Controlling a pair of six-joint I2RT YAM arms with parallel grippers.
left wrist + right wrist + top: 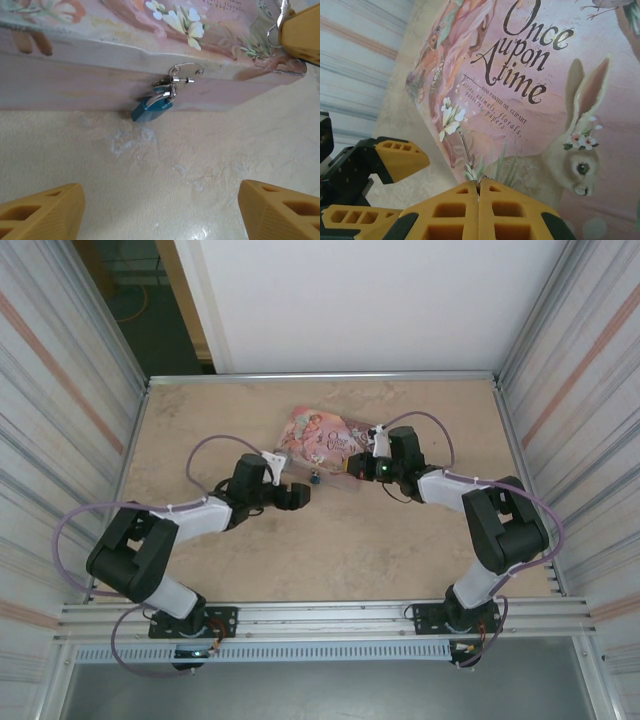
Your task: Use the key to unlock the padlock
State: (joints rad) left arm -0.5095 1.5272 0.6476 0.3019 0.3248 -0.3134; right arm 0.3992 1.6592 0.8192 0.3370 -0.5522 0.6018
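The tiny blue padlock (149,109) hangs by its silvery shackle (172,85) from the hasp on the front wall of the pink illustrated tin (100,75), its body clear of the table. My left gripper (161,216) is open and empty, its yellow fingers (45,215) wide apart just in front of the padlock (314,478). My right gripper (479,184) is shut on the key (466,150). The thin silvery shaft sticks out over the tin's lid (545,75) near its front corner. In the top view the left gripper (298,492) and right gripper (362,468) flank the padlock.
The tin (325,438) lies at the back middle of the beige table (330,550). Striped cloth-like walls (70,390) close in both sides, and a rail (320,618) runs along the near edge. The right gripper's finger (300,32) and key ring (273,34) show at the tin's right corner.
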